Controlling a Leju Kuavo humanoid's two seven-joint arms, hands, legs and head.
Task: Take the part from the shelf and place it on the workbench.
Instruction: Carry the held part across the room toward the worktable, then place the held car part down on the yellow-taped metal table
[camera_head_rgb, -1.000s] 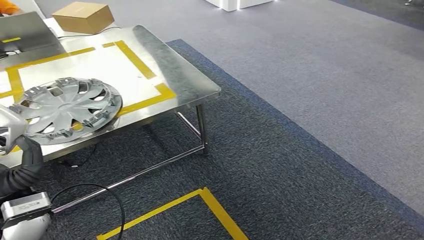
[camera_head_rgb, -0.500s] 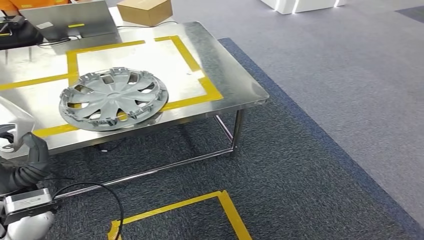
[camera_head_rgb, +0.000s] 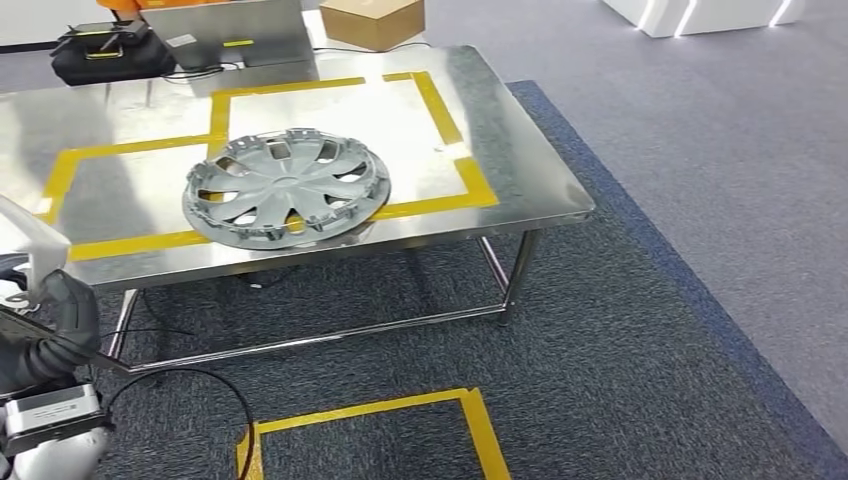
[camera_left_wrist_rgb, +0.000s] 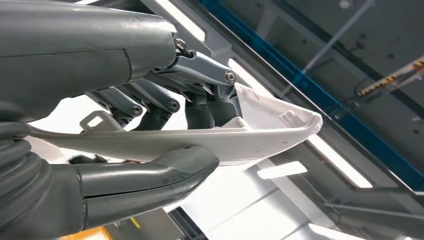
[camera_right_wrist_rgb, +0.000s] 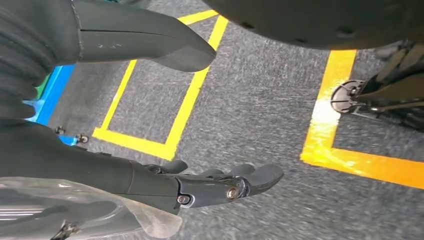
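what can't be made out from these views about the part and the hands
- White part: the left wrist view shows it edge-on, with the left hand covering its middle, so its full shape is unclear. In the head view it is cut off by the left edge.
- Right hand: the right wrist view shows it open over the carpet, its palm side turned away.
- Shelf: I cannot place it.

Steel table (camera_head_rgb: 520, 180) w/ yellow tape (camera_head_rgb: 440, 110) is sitting on dark carpet (camera_head_rgb: 620, 370); lighter grey floor (camera_head_rgb: 720, 110) is stretching beyond, ceiling strip lights (camera_left_wrist_rgb: 282, 170) glowing.
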